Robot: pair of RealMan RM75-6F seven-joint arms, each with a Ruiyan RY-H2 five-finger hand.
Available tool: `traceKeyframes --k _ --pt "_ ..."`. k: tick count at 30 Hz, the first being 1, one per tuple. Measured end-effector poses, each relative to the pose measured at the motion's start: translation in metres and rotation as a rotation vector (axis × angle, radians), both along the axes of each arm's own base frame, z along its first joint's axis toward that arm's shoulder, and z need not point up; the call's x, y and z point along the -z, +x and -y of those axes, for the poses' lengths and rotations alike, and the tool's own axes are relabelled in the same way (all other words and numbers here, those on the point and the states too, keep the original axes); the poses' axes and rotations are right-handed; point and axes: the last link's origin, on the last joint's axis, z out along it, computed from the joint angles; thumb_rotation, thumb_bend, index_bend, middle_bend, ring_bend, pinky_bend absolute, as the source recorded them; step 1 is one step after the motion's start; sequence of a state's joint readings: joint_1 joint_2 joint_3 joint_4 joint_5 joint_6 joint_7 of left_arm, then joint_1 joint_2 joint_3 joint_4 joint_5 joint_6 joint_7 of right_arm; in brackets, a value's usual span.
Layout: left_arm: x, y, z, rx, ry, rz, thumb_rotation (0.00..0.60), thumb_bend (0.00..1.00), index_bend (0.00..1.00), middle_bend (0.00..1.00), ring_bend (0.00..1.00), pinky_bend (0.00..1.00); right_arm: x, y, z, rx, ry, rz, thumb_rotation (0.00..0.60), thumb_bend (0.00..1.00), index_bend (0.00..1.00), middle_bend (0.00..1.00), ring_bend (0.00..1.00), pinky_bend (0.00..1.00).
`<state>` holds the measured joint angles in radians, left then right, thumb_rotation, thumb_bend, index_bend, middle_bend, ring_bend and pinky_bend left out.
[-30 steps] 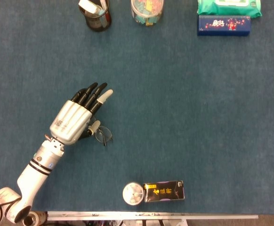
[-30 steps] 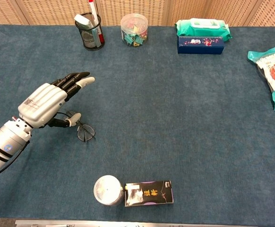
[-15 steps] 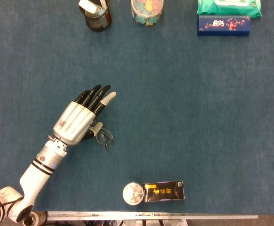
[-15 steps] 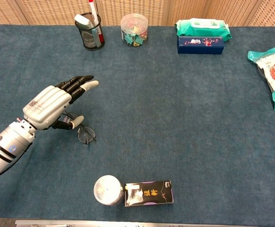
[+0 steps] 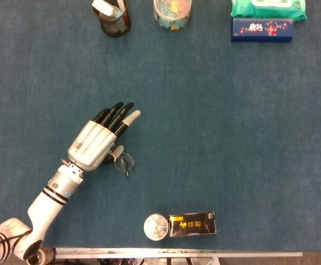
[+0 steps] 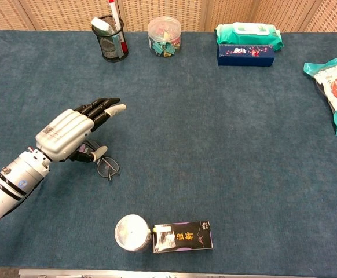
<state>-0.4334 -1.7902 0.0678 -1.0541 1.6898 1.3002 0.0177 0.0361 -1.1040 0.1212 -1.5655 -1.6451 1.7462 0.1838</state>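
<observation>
My left hand [image 5: 97,143] hovers low over the blue table mat at the left, back upward, fingers stretched out together toward the upper right. Its thumb lies against a pair of thin-framed glasses [image 5: 126,162] that rests on the mat just under the hand's right edge. In the chest view the left hand [image 6: 70,132] covers part of the glasses [image 6: 108,168], and the rest shows. Whether the thumb grips the frame or merely touches it is hidden. The right hand is out of both views.
A mesh pen holder [image 5: 113,16], a clear jar [image 5: 172,12], a green wipes pack [image 5: 268,8] and a blue box [image 5: 262,30] line the far edge. A snack bag [image 6: 336,87] lies far right. A round tin [image 5: 155,227] and a black box [image 5: 192,224] lie near the front edge.
The left hand has slid a little to the right and toward the front edge. The glasses have shifted slightly the same way with it.
</observation>
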Motion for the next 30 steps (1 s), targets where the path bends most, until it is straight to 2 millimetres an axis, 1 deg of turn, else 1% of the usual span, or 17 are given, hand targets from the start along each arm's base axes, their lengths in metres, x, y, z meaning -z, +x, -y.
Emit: traceKeyframes --k 20,25,30 --pt "0.006 -0.002 0.002 -0.007 -0.016 -0.003 0.600 0.36 0.00 0.00 0.01 0.17 -0.001 0.001 0.002 0.000 -0.003 0.002 0.600 0.21 0.29 0.42 0.31 0.30" --pt "-0.002 0.001 0.003 0.006 0.000 0.013 0.600 0.36 0.00 0.00 0.01 0.17 -0.001 0.000 0.002 0.001 -0.005 0.002 0.600 0.21 0.29 0.42 0.31 0.30" --pt "-0.020 0.007 0.008 0.025 0.035 0.043 0.600 0.36 0.00 0.00 0.01 0.17 0.000 0.001 0.002 -0.001 -0.002 0.000 0.600 0.21 0.29 0.42 0.31 0.30"
